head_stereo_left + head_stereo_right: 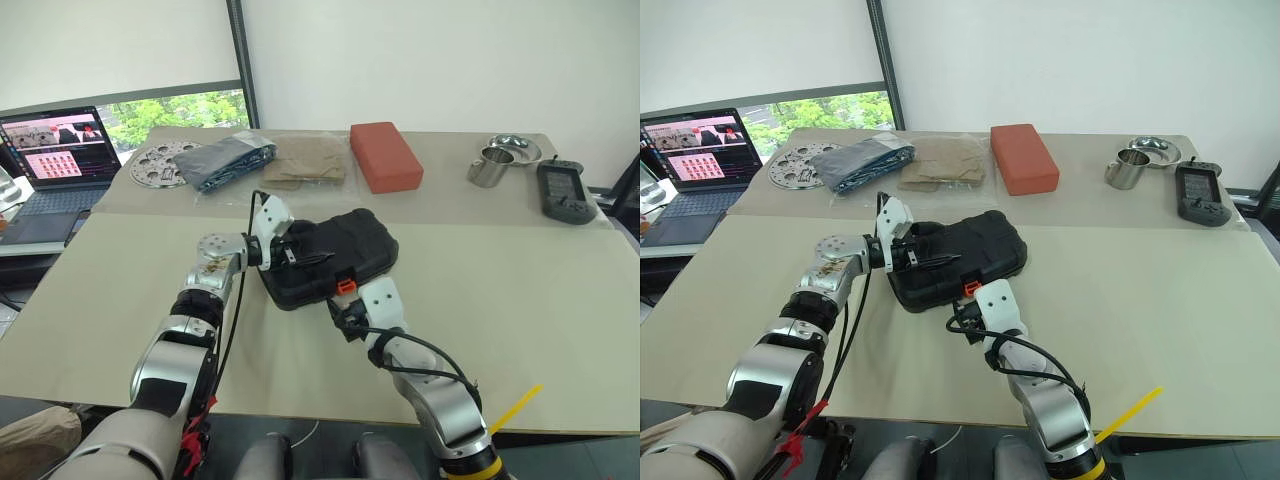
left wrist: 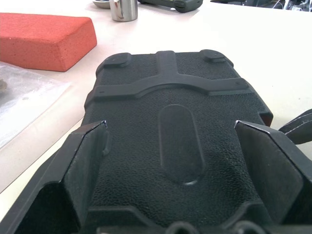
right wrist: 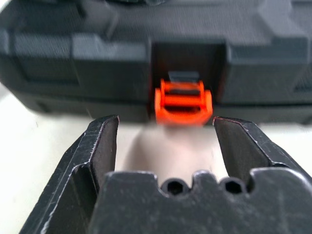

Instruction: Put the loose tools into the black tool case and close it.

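Your black tool case (image 1: 330, 258) lies shut on the tan table (image 1: 520, 290), near the middle, its lid down and the small orange latch (image 1: 346, 285) facing you on the near edge. Look at your right gripper (image 3: 165, 129): it sits just in front of that latch, fingers spread, nothing between them. In the right wrist view the latch (image 3: 183, 103) hangs dead centre in the gap, close to the fingertips (image 3: 105, 127) but apart from them; a strip of bare table shows between. The jaws stand wider than the latch itself.

Your left gripper (image 2: 170, 126) comes in from the left end of the case, reaching over the lid. Its fingers (image 2: 85, 146) are wide apart, one on each side of the long oval dimple in the lid's textured top, and they grasp nothing. From the head views the left gripper (image 1: 915, 250) lies low over the case's left part; whether it presses on the lid or merely hovers, you cannot tell.

Beyond the case, well apart, the red-orange block (image 1: 385, 155) lies near the far edge. To its left sit a brown packet (image 1: 308, 160) and a dark bag in clear plastic (image 1: 230, 160). A metal cup (image 1: 488, 165) and a metal bowl (image 1: 515, 148) stand far right, with a dark handheld controller (image 1: 565, 190) beside them. A laptop (image 1: 55, 165) glows off to the left.
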Robot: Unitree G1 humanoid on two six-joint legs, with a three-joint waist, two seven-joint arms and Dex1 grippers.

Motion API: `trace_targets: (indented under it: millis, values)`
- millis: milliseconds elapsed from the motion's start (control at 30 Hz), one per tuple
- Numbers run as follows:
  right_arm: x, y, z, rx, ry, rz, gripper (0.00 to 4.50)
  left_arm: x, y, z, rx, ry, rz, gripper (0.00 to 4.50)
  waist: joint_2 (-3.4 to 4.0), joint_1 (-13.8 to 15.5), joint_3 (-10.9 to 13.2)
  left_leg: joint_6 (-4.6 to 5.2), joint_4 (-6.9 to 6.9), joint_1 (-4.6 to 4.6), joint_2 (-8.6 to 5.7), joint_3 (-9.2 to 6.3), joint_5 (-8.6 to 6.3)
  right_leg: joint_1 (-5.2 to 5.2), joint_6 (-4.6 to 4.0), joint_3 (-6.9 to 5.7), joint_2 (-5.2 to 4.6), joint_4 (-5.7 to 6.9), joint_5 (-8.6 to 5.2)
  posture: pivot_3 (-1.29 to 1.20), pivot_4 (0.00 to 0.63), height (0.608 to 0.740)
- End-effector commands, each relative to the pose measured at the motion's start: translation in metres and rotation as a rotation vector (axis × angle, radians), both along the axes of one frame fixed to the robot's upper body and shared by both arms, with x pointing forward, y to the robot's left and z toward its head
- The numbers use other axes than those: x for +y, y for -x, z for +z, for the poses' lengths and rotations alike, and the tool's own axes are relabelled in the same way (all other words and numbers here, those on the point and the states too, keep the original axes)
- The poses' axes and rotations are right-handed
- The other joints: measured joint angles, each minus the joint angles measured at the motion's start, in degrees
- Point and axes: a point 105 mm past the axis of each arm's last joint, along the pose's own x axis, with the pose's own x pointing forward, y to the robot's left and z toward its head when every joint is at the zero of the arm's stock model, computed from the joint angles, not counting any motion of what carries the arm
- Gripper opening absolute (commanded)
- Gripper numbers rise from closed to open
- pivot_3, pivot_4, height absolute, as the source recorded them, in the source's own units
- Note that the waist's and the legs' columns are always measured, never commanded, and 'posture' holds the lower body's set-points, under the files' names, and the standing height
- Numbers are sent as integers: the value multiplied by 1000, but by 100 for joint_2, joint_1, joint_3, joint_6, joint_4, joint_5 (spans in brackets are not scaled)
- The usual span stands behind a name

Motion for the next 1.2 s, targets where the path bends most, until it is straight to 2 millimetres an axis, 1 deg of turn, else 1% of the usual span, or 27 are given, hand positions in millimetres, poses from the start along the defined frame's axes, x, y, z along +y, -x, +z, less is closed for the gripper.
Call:
trace_targets:
  millis: [33,100,133,233,267,300,433,700,933,1100,1200]
  values:
    - [-2,-3,10,-68,-28,5,3615,7,2,-19,61,-41,20,4500,0,0,0,0,0,0,0,0,0,0,0,0,-1,0,0,0,150,740]
    - [-5,-4,7,-77,-22,2,3109,8,3,-19,59,-45,20,4500,0,-1,0,0,-1,0,0,0,0,0,0,0,-2,0,0,0,150,740]
    - [-6,-5,6,-83,-16,0,3027,8,3,-20,59,-48,20,4500,0,-2,0,0,-2,0,1,0,0,0,0,0,-2,0,0,0,150,740]
    - [-7,-5,2,-88,-4,6,1998,9,3,-21,53,-58,17,4500,0,-2,0,0,-3,1,0,1,0,0,0,0,-2,0,0,0,150,740]
    - [-8,-5,1,-89,-4,6,1741,9,3,-21,53,-59,17,4500,0,-2,0,0,-3,1,0,1,0,0,0,0,-2,-1,0,0,150,740]
    - [-8,-6,1,-91,-4,5,1331,9,3,-21,52,-59,18,4500,0,-2,0,0,-3,1,0,1,0,0,0,0,-2,-1,0,0,150,740]
    - [-9,-6,3,-102,-4,1,1274,9,3,-20,51,-59,19,4500,0,-4,0,0,-3,1,1,1,0,0,0,1,-2,0,0,0,150,740]
    - [-15,-1,18,-142,10,10,1274,5,6,-25,50,-73,-1,4500,0,0,0,0,-4,0,1,1,0,0,0,1,-2,0,0,0,150,740]
    - [-19,-1,31,-177,10,5,1274,0,9,-29,48,-83,-21,4500,-1,11,1,0,-4,-1,0,1,0,0,0,1,-2,-2,0,0,150,740]
    - [-16,-4,34,-189,10,7,1274,-1,9,-29,48,-83,-24,4500,-1,15,1,0,-3,-2,-1,1,0,0,0,1,-4,-2,0,0,150,740]
    - [-14,-5,32,-184,15,13,1274,-1,10,-29,47,-85,-26,4500,-1,11,1,0,-3,-1,-1,1,0,0,0,1,-4,-2,0,0,150,740]
